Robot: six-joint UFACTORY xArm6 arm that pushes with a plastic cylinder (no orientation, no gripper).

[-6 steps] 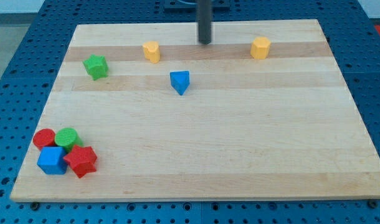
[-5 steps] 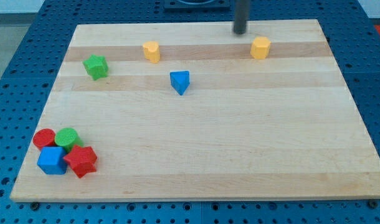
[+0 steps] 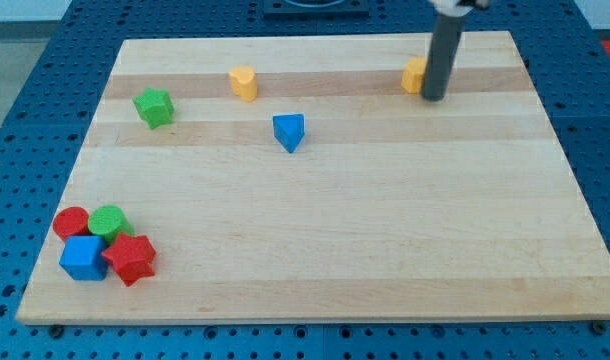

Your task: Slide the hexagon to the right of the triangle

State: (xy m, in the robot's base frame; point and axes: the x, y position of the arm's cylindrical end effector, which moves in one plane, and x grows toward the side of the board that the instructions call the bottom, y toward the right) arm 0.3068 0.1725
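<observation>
Standing just right of the yellow hexagon block, partly hiding it, my tip has no jaws; the blue triangle block sits well leftward on the wooden tabletop.

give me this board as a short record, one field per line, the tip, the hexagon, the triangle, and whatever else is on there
my tip: at the view's top right, just right of the yellow hexagon, partly hiding it; contact cannot be told
yellow hexagon: near the top edge, up and right of the triangle
blue triangle: upper middle of the board
yellow block: upper left of the triangle, shape unclear
green star: upper left
bottom-left cluster: red cylinder, green cylinder, blue cube, red star, packed together
</observation>
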